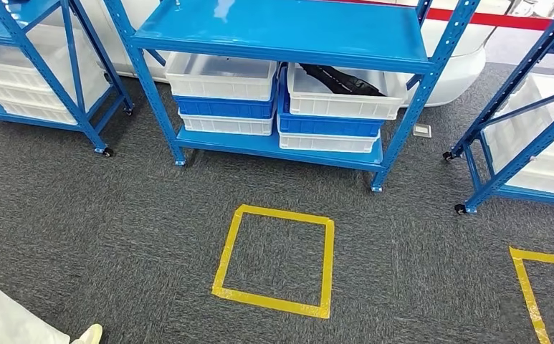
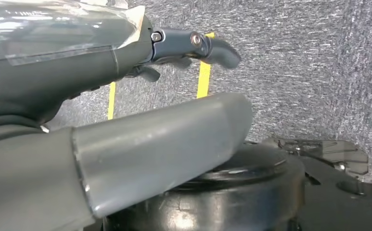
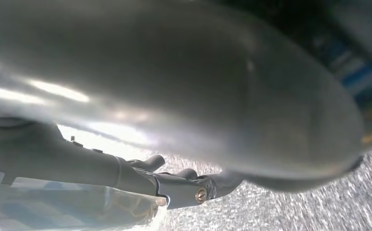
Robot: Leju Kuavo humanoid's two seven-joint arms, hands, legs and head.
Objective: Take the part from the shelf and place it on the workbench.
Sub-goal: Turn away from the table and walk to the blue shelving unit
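Note:
A black part lies in the upper white bin on the right of the blue shelf's lower level, straight ahead in the head view. Stacked white and blue bins stand to its left on the same level. In the left wrist view my left hand hangs over the grey carpet, thumb and fingers apart, holding nothing. The right wrist view shows my right hand close up, with its fingers stretched out and nothing in them.
A yellow tape square marks the carpet in front of the shelf, and another tape corner lies at the right. More blue wheeled shelves stand at the left and right. A person's white-clad leg is at the lower left.

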